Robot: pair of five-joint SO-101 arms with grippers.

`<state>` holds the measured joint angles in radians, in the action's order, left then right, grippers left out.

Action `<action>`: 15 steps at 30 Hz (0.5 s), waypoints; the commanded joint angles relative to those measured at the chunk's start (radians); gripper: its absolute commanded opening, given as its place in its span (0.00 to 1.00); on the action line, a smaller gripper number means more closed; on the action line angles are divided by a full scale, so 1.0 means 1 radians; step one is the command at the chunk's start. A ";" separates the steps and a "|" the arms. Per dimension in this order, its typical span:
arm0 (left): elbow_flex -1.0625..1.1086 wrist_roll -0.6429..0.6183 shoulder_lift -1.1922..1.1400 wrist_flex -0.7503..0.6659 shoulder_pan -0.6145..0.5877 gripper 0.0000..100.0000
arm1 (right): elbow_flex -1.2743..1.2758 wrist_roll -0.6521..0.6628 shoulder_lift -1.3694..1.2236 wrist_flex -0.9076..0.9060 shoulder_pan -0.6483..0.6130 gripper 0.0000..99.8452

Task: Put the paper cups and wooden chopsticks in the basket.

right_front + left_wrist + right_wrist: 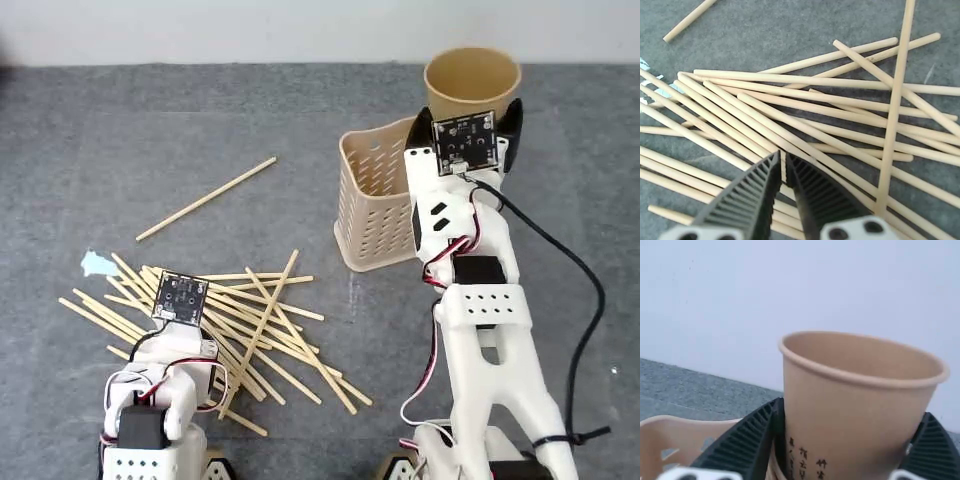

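Observation:
A tan paper cup (pixel 472 80) is upright between the fingers of my right gripper (pixel 468 108), which is open. The cup is just past the far right rim of the beige perforated basket (pixel 375 200). In the right wrist view the cup (pixel 855 400) sits between the black fingers (pixel 747 440), with the basket rim (pixel 670 432) beside it. Several wooden chopsticks (pixel 240 320) lie in a crossed pile at the front left. My left gripper (pixel 781 161) hovers low over that pile (pixel 840 105), its jaws shut to a thin slit.
One chopstick (pixel 205 200) lies alone, diagonally, beyond the pile. A small pale blue scrap (pixel 97 265) sits at the pile's left edge. The grey mat (pixel 120 130) has free room at the far left. A white wall stands behind the table.

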<state>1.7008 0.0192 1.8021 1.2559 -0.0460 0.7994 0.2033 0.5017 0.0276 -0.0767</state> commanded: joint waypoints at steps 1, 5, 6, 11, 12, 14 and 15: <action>-0.018 -0.008 0.015 0.003 0.006 0.01 | -0.021 -0.011 0.013 -0.012 0.028 0.30; -0.018 -0.008 0.015 0.003 0.006 0.01 | -0.003 -0.011 0.050 -0.019 0.036 0.34; -0.018 -0.008 0.015 0.003 0.006 0.01 | 0.002 -0.011 0.071 -0.042 0.035 0.37; -0.018 -0.008 0.015 0.003 0.006 0.01 | 0.000 -0.012 0.200 -0.259 0.028 0.46; -0.018 -0.008 0.015 0.003 0.006 0.01 | 0.000 -0.012 0.228 -0.300 0.028 0.46; -0.018 -0.008 0.015 0.003 0.006 0.01 | 0.000 -0.025 0.283 -0.374 0.035 0.46; -0.018 -0.008 0.015 0.003 0.006 0.01 | -0.002 -0.044 0.311 -0.406 0.035 0.46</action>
<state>1.7008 0.0192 1.8021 1.2559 -0.0460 0.8101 0.1941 0.7119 -0.2900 -0.0537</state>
